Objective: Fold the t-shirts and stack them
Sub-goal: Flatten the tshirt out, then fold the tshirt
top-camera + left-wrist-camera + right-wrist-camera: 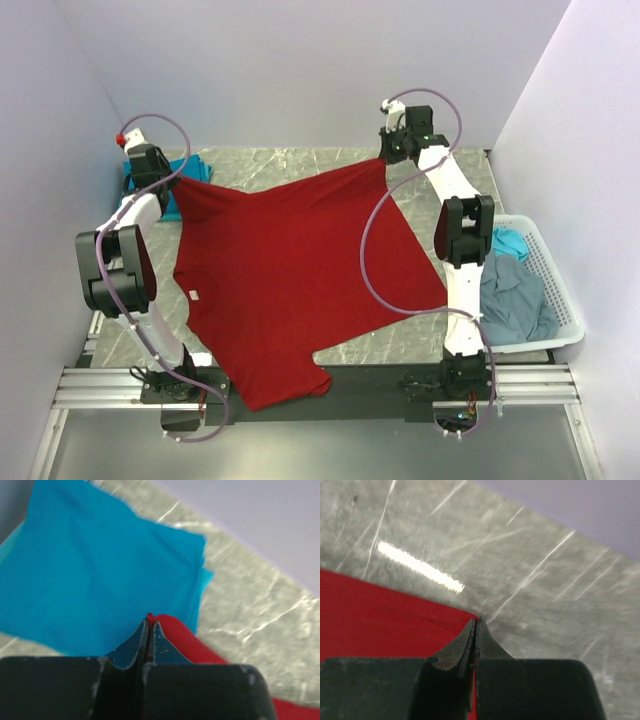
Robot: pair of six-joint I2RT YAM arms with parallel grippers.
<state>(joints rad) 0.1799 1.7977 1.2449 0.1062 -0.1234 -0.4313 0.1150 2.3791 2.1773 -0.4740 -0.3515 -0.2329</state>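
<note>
A bright red t-shirt (280, 270) hangs spread between both grippers over the grey marble table, its lower part draping past the near edge. My left gripper (178, 186) is shut on its far left corner; the wrist view shows the red cloth (185, 640) pinched between the closed tips (149, 622). My right gripper (388, 157) is shut on the far right corner, with red cloth (385, 620) running left from its tips (476, 625). A folded teal t-shirt (190, 168) lies at the far left, right under the left gripper; it also shows in the left wrist view (95, 570).
A white lattice basket (545, 270) stands at the right edge, holding a dusty grey-blue shirt (515, 300) and a teal one (510, 240). White walls close in the back and both sides. A metal rail (90, 385) runs along the near edge.
</note>
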